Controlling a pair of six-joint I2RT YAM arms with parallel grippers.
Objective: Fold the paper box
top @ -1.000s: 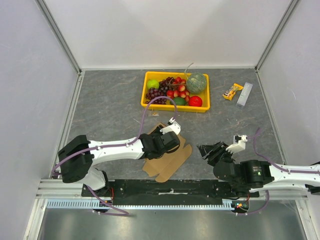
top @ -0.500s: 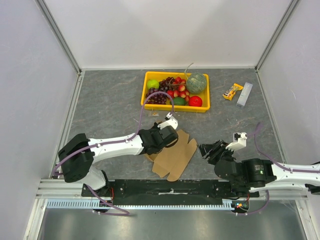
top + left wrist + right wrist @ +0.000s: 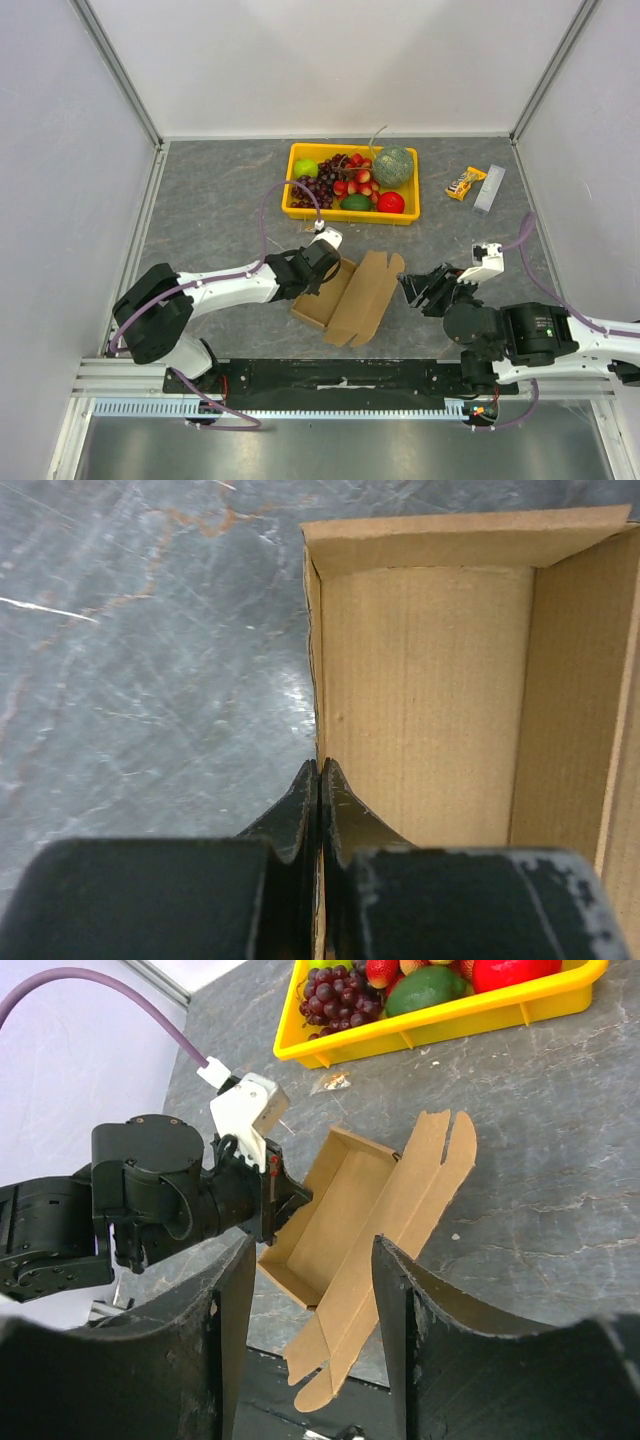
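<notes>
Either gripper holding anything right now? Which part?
The left gripper is pinched shut on the paper box, on the rim of one long side wall. The right gripper is open and holds nothing.

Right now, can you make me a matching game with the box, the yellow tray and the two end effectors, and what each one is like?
Things:
1. paper box
2. yellow tray
3. left end effector
4. right end effector

States:
A. full of fruit
B. open, holding nothing
C. pinched shut on a cardboard wall
D. lying on the table with its lid flap open

Pairs: 1-D, 2-A, 3-C, 4-B
</notes>
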